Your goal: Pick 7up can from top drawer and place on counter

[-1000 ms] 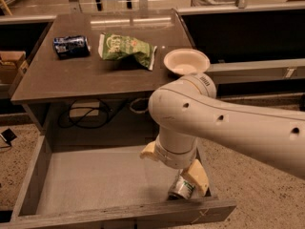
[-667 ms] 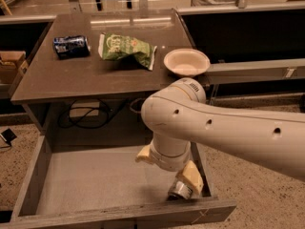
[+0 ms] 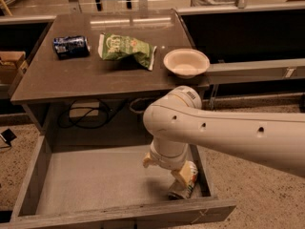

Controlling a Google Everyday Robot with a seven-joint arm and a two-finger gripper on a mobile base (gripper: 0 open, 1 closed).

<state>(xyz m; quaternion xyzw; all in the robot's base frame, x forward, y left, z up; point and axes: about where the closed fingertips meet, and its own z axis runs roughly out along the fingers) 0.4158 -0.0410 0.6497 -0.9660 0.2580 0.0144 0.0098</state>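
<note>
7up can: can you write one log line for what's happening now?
tool: low in top drawer, at 7up can | 7up can: by drawer's right wall, near the front | counter: can not yet there

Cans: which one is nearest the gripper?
The silver-white aluminium can with green print, in the grey drawer beside the gripper; the dark blue can lies on the brown counter.

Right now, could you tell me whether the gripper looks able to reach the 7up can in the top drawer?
Probably yes: the gripper is down inside the open top drawer, right at the 7up can near the front right corner, with nothing visible between them, though the drawer's side wall stands close.
</note>
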